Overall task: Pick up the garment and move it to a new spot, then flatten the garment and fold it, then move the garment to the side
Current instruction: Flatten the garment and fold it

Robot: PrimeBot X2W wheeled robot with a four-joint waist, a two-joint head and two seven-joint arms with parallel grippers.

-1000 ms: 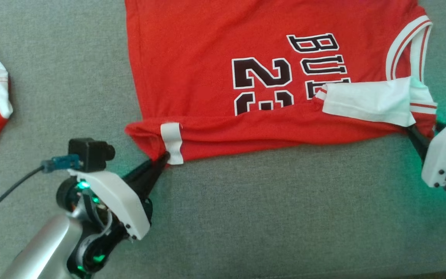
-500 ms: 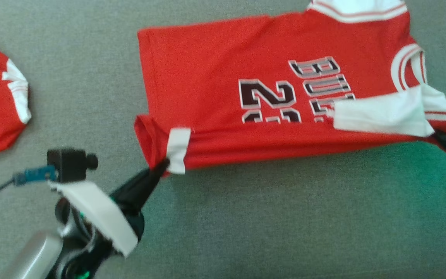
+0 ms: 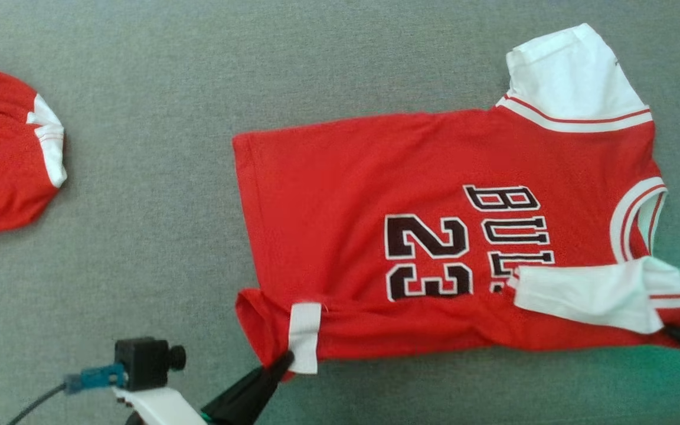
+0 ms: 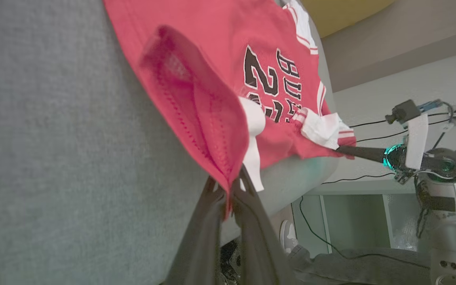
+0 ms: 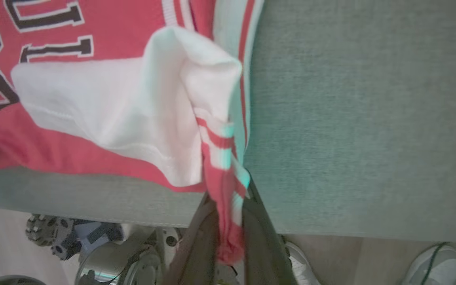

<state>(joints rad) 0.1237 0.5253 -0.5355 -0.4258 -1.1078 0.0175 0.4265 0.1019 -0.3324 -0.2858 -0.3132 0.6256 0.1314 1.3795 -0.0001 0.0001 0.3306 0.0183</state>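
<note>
The garment (image 3: 375,195), a red jersey with "23" and white sleeves, lies spread on the grey cushion (image 3: 151,206). My left gripper (image 3: 281,361) is shut on its near hem corner beside a white tag (image 3: 304,336). The left wrist view shows the red hem (image 4: 196,107) raised off the cushion and pinched in the left gripper (image 4: 228,198). My right gripper (image 3: 679,335) is shut on the near shoulder corner by the folded white sleeve (image 3: 582,292). In the right wrist view the striped sleeve edge (image 5: 222,166) runs down between the right gripper (image 5: 228,233) fingers.
A second red and white garment (image 3: 3,153) lies at the cushion's far left. The cushion's front edge (image 5: 73,198) is just below the jersey. A person's shoes (image 5: 430,261) stand on the floor beyond that edge.
The camera has shifted. Against the other garment, the jersey and both grippers have come nearer to me, and the far white sleeve has come into view. The right gripper has shut on the shoulder corner.
</note>
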